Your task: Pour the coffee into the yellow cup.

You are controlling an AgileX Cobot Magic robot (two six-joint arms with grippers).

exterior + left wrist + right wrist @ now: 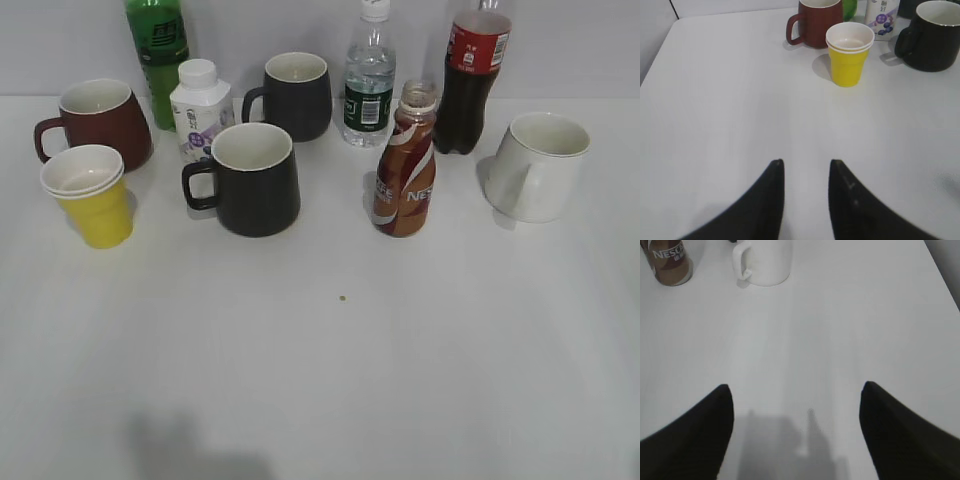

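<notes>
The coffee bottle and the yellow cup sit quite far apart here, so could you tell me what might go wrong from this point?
1. The coffee bottle stands uncapped, so a clumsy grab by the right gripper could tip and spill it.
2. The yellow cup is light paper, apparently two stacked, and could topple under the pour unless steadied.
3. The red mug and black mug flank the cup closely, so the carried bottle might bump them.
</notes>
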